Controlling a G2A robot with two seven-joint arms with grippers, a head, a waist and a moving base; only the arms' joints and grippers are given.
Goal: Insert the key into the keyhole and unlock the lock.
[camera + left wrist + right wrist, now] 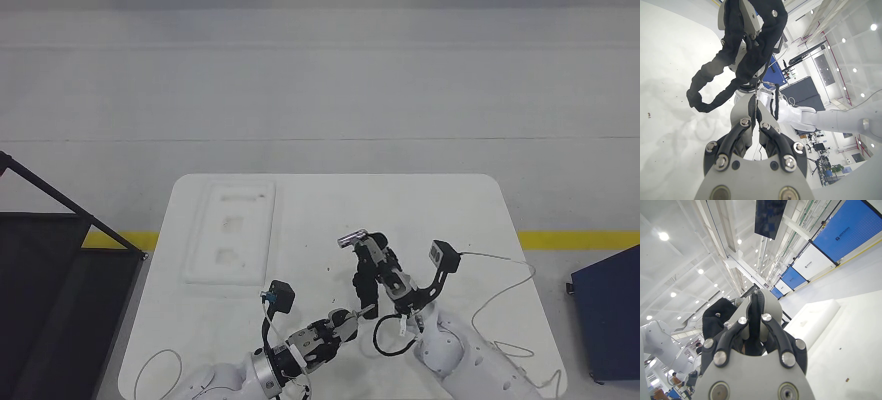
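table (470,220), white | foam tray (232,232) toward the far left corner | right gripper (753,297) raised over the table's middle, fingers clamped on the lock's black sleeve | left gripper (755,103) nearer the front edge, close beside the right wrist, pinching the thin key (755,90) edge-on

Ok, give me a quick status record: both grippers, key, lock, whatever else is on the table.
left gripper: jaws shut on the key, which is seen edge-on
right gripper: jaws shut on the lock, held over the table
key vs lock: apart, not yet inserted
foam tray: on the table, away from both grippers
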